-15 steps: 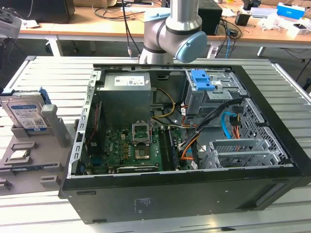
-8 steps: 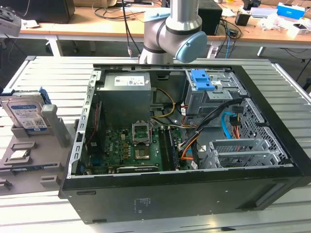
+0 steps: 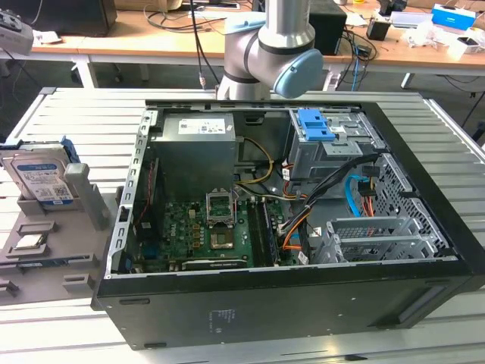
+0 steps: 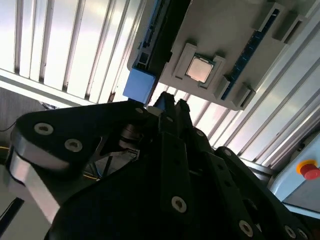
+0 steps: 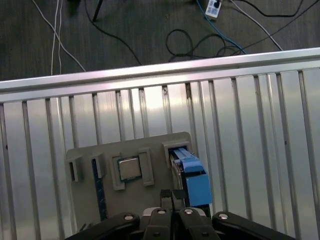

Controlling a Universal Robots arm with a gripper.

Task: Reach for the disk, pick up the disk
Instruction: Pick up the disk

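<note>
At the exterior view's left edge, mid-height, the disk [image 3: 38, 176] stands on edge and leans back a little in a grey holder block [image 3: 79, 263]. Its white-and-blue label faces the camera and its blue side frame runs along the far edge. Just below it in the frame, a small square processor chip [image 3: 29, 243] lies flat in a pocket of the same block. The block rests on a slatted metal table [image 3: 83, 114].

The frame's centre holds an open black computer case [image 3: 250, 315], lying on its side with the green motherboard [image 3: 204, 231] in its lower left part. A blue latch piece [image 3: 317, 125] sits on the drive cage at upper right. The grey arm [image 3: 269, 42] rises at top centre, in front of a wooden desk [image 3: 151, 42] strewn with cables.

In the first wrist view the gripper [image 5: 172, 194] hangs over the holder block [image 5: 150, 142], its two black fingers pressed together and grasping nothing. The tips are near the end of the disk [image 5: 196, 182], seen edge-on with its blue frame uppermost; whether they touch it I cannot tell. The processor chip [image 5: 129, 168] lies just beside the disk.

The second wrist view shows the closed gripper [image 4: 173, 103] with its tips just beside the blue corner of the disk [image 4: 139, 84], and the processor chip [image 4: 200, 69] in the holder block [image 4: 225, 25] beyond.
</note>
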